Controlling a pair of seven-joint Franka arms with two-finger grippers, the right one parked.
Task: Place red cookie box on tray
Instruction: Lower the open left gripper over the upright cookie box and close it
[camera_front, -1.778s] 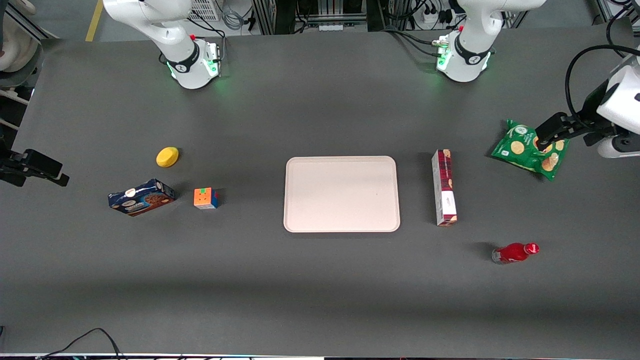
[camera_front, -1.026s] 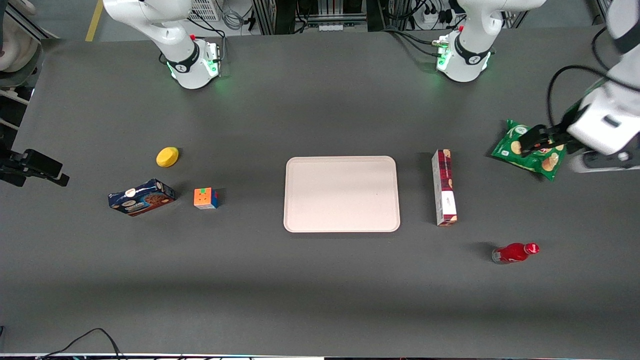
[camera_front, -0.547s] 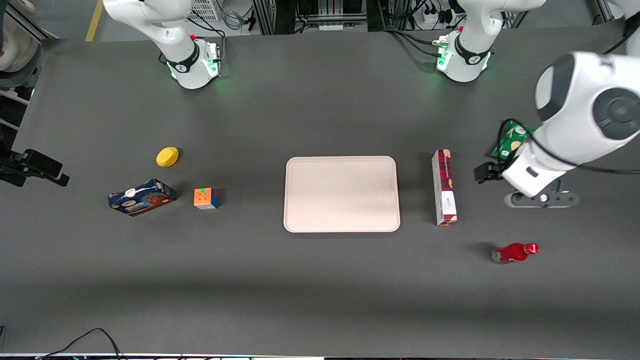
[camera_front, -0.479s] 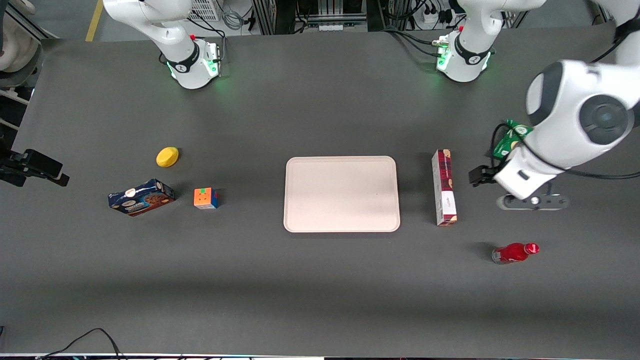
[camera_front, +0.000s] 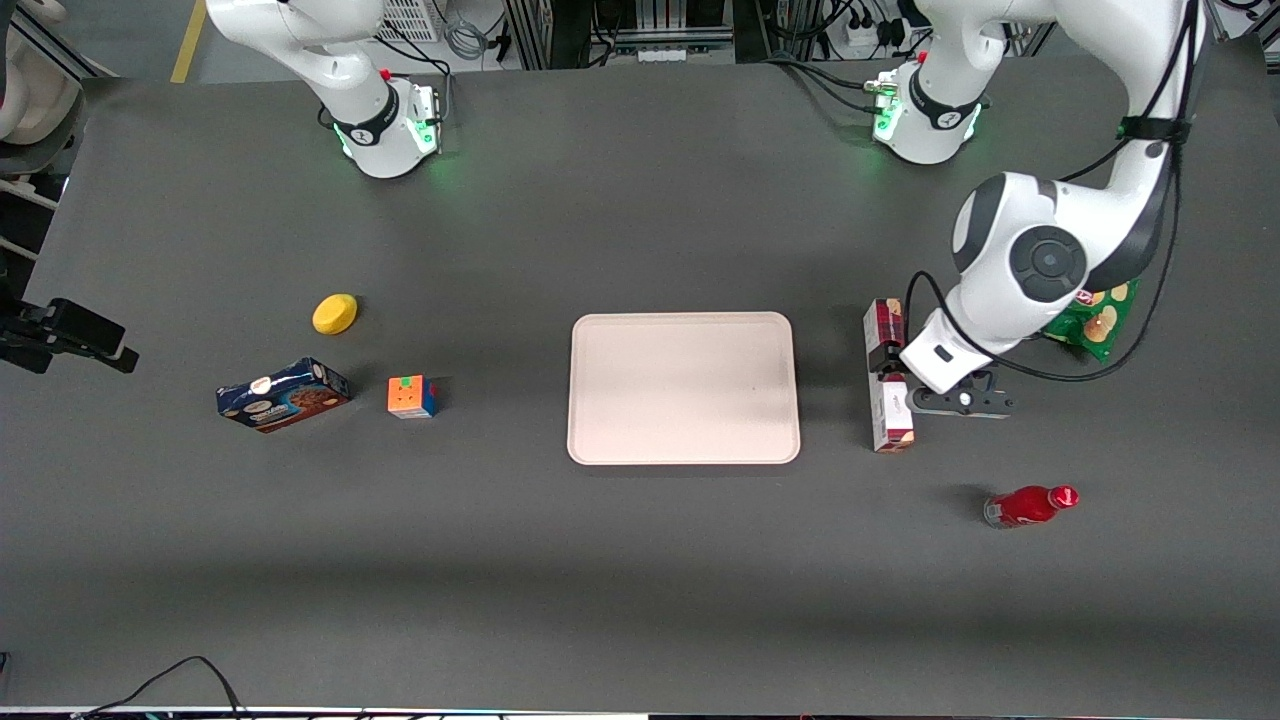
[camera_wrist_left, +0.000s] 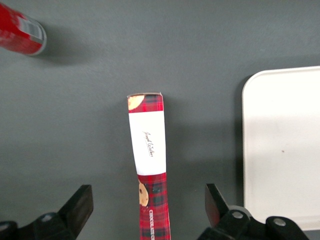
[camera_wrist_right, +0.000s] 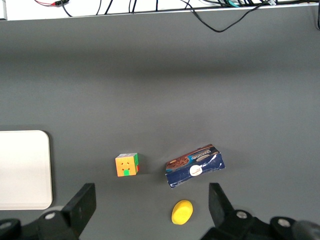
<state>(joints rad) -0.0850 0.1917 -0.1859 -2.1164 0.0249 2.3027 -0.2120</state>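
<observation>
Gripper (camera_wrist_left: 147, 210) spread wide and empty, hovering above the middle of the red cookie box (camera_front: 888, 412), one finger to each side, box lying flat on the tabletop (camera_front: 640, 560) just beside the tray (camera_front: 683, 388), red bottle (camera_front: 1028, 505) nearby.

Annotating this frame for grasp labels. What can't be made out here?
- Long dark-red plaid cookie box: in the front view the white arm covers its middle; the left wrist view cuts off one end.
- Gripper: open astride the box in the wrist view; its height above the box can't be judged.
- Green snack bag: mostly hidden by the arm.
- Red bottle: cut off by the wrist view's edge.
</observation>
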